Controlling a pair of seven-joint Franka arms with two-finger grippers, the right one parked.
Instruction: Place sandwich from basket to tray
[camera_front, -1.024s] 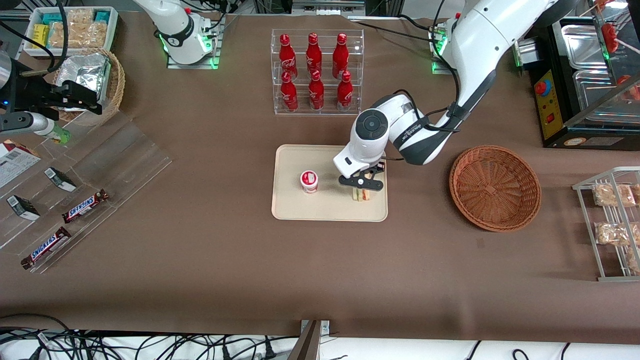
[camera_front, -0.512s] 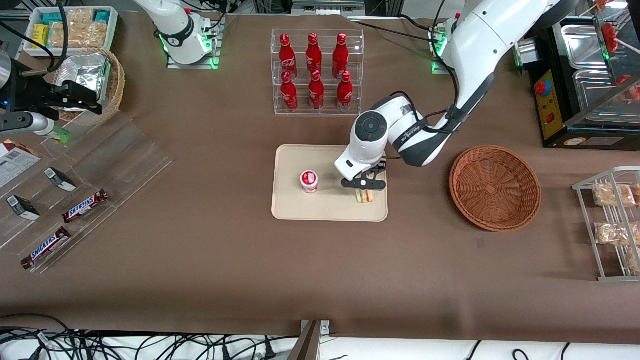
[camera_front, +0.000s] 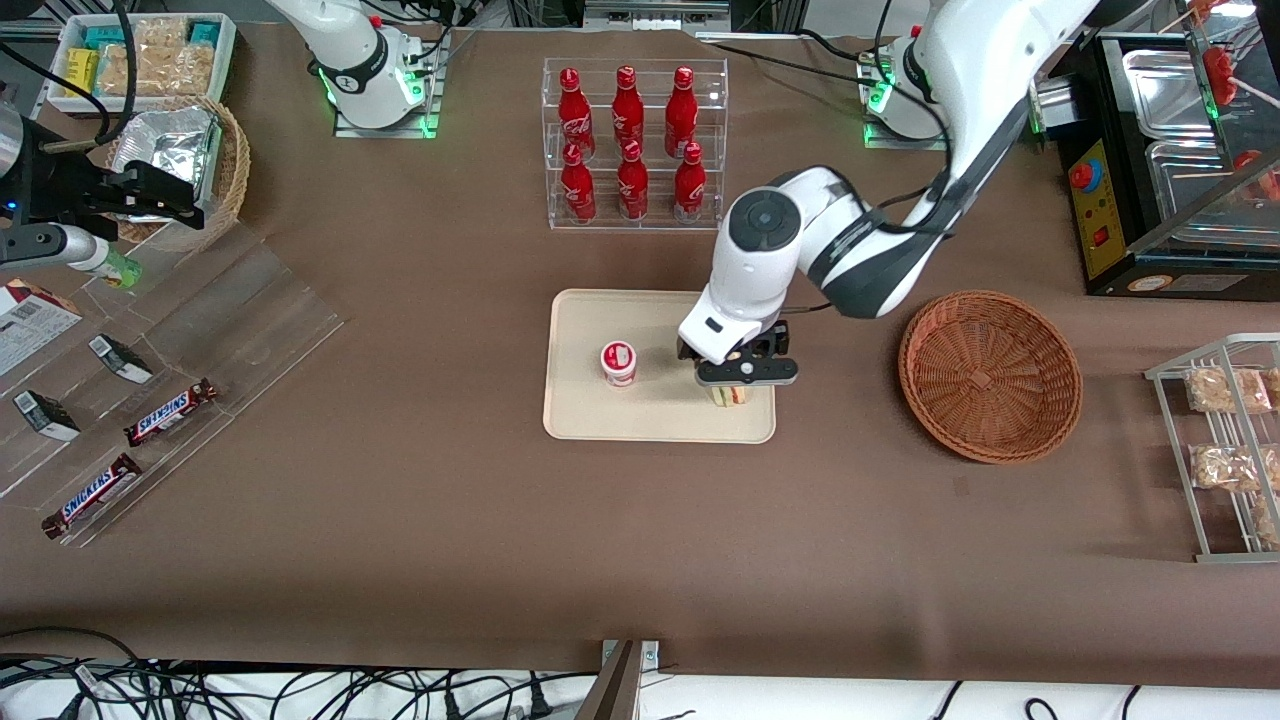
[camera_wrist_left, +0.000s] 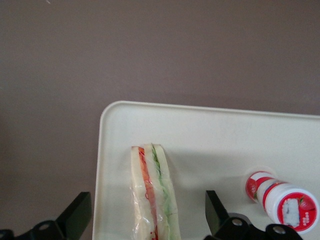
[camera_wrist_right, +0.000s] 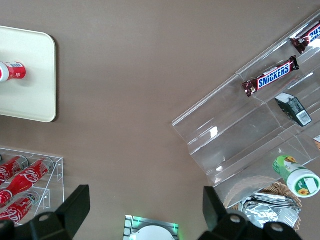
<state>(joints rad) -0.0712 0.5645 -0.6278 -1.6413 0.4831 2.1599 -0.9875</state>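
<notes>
The sandwich (camera_wrist_left: 154, 192) stands on its edge on the tray (camera_front: 575, 405), near the tray's corner toward the basket (camera_front: 990, 375). The gripper (camera_front: 747, 374) hangs just above it, its fingers (camera_wrist_left: 75, 217) spread wide and clear of the bread on both sides, so the sandwich is let go and resting on its own.

The step in hand looks like the retreat after the drop. To do it well, the gripper should lift straight up with the fingers held apart, so neither brushes the thin wedge and tips it. It stands narrow and tall, and a sideways nudge could knock it flat or push it toward the low rim close by. The small red-and-white cup (camera_front: 619, 362) also sits on the tray, apart from the sandwich, so any swing toward it should wait until the gripper is well above both.

The count: one sandwich, one tray, one reddish-brown basket with nothing in it, one small cup. Six red bottles (camera_front: 628, 140) stand in a clear rack (camera_front: 634, 215) on the counter (camera_front: 640, 540), farther from the front camera than the tray. Two chocolate bars (camera_front: 170, 412) lie on a clear stepped stand toward the parked arm's end, along with two small dark packets, as far as can be made out. A wire rack (camera_front: 1215, 450) with bagged snacks sits toward the working arm's end; their number is hard to tell, since the rack runs out of view.
</notes>
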